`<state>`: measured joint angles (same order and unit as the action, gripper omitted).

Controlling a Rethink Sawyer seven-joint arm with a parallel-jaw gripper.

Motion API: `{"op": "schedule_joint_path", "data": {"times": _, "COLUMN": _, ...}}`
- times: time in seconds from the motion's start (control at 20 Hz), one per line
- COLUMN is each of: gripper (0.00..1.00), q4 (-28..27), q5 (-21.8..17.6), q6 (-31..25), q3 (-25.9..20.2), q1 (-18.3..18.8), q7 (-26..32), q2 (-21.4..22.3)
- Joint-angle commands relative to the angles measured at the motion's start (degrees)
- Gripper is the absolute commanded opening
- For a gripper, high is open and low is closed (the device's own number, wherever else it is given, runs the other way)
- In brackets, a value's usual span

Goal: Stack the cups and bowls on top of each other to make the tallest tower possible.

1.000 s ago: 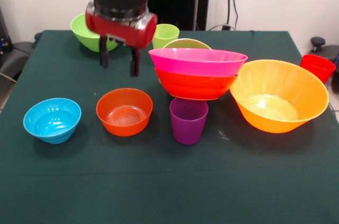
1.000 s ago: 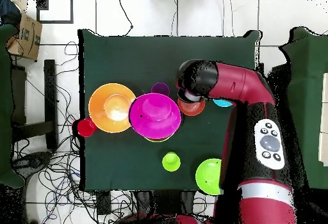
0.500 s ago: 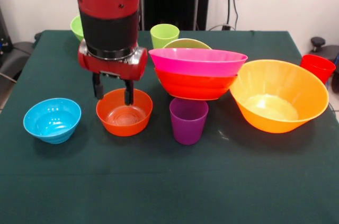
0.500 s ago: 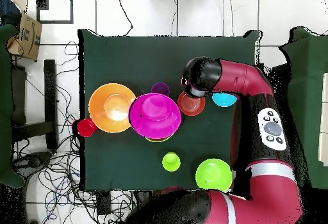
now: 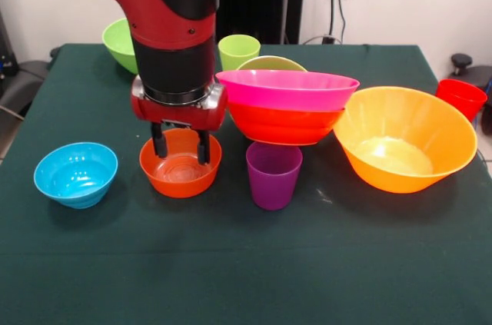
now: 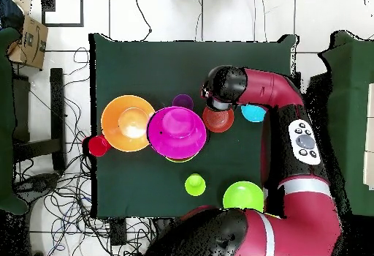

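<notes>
I have the gripper [image 5: 181, 147] above the small orange-red bowl [image 5: 180, 162], its 2 fingers [image 5: 159, 143] spread apart, pinching nothing. In the overhead view the arm's wrist covers part of that bowl [image 6: 219, 119]. The small blue bowl [image 5: 75, 174] sits apart on the green table [image 5: 246, 263]. The tower [image 5: 286, 104] so far: pink bowl [image 5: 286, 88] nested on a red-orange bowl [image 5: 283, 125], a lime rim showing behind. The purple cup [image 5: 273, 174] stands just in front of it. The big orange bowl [image 5: 405, 138] sits beside it, the red cup [image 5: 461, 97] at the table's edge. A lime cup [image 5: 239, 51] and lime bowl [image 5: 121, 43] stand at the far side.
</notes>
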<state>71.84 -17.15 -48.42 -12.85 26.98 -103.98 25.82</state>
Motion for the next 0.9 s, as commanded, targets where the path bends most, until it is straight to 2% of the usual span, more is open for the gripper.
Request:
{"op": "schedule_joint_path", "data": {"times": 0.05, "gripper": 1.0, "q4": -1.2, "q5": -6.1, "q6": 2.6, "q3": -6.4, "q1": 0.7, "q7": 15.6, "q2": -0.8}}
{"op": "schedule_joint_path", "data": {"times": 0.9, "gripper": 1.0, "q4": -3.0, "q5": -8.8, "q6": 0.3, "q3": -8.9, "q1": 2.2, "q7": 14.7, "q2": -1.5}}
